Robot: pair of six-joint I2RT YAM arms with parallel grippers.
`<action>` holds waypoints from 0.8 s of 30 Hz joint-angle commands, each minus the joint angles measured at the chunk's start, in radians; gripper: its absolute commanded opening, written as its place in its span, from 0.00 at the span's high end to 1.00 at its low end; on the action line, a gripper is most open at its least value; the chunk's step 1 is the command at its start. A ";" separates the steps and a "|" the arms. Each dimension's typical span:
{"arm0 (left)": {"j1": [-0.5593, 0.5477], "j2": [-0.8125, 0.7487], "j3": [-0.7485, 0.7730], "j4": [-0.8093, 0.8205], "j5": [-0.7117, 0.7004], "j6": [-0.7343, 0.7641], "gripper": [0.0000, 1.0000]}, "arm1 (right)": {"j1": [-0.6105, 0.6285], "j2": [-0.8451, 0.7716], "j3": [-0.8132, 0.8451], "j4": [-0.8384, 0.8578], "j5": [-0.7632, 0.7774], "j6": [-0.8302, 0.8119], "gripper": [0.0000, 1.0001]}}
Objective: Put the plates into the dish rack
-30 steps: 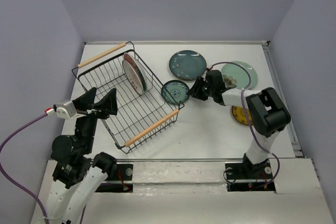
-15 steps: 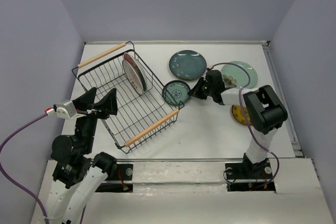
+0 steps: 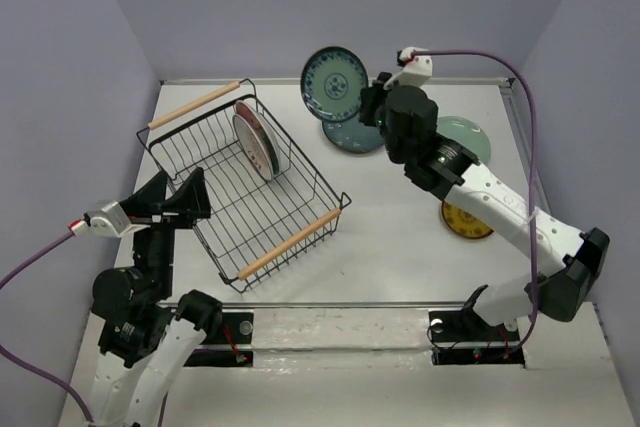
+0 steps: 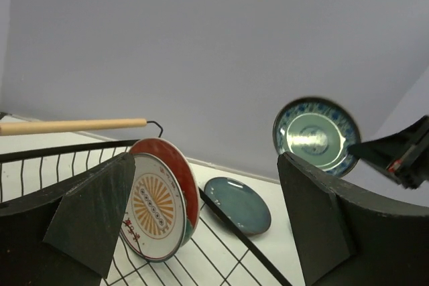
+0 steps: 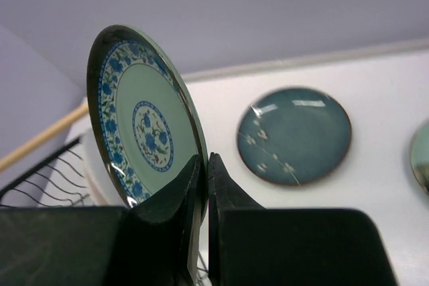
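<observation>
Plates are standing on edge in the rack (image 3: 291, 243): the red plate (image 4: 175, 165) and the cream-orange plate (image 4: 153, 212), leaning together. The right tool (image 5: 203, 185) is pinching the rim of the small patterned plate (image 3: 333, 84), holding it upright in the air near the dark teal plate (image 5: 293, 134) lying on the desk (image 3: 390, 247). The left tool (image 3: 185, 193) is hovering wide open, empty, beside the rack.

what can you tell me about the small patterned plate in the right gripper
The small patterned plate is round, glossy ceramic by its look: pale green centre with a blue medallion, a blue floral band, a dark rim. It stands on edge in the air, above the table, its right-hand rim pinched by the right gripper. Nothing else touches it.
</observation>
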 commanded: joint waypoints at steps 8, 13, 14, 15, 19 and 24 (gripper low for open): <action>0.014 -0.062 0.049 -0.021 -0.322 -0.059 0.01 | 0.395 0.626 0.701 0.328 0.504 -0.844 0.93; 0.011 -0.090 0.054 -0.033 -0.403 -0.108 0.01 | 0.452 0.855 0.984 0.374 0.525 -1.026 0.93; 0.010 -0.093 0.054 -0.036 -0.415 -0.118 0.01 | 0.452 0.877 1.004 0.376 0.519 -1.038 0.93; 0.008 -0.096 0.057 -0.044 -0.444 -0.125 0.01 | 0.464 0.918 1.019 0.376 0.518 -1.049 0.93; 0.001 -0.110 0.060 -0.052 -0.455 -0.135 0.01 | 0.475 0.994 1.067 0.368 0.521 -1.052 0.93; -0.002 -0.108 0.062 -0.050 -0.440 -0.135 0.01 | 0.486 1.055 1.072 0.311 0.508 -0.990 0.93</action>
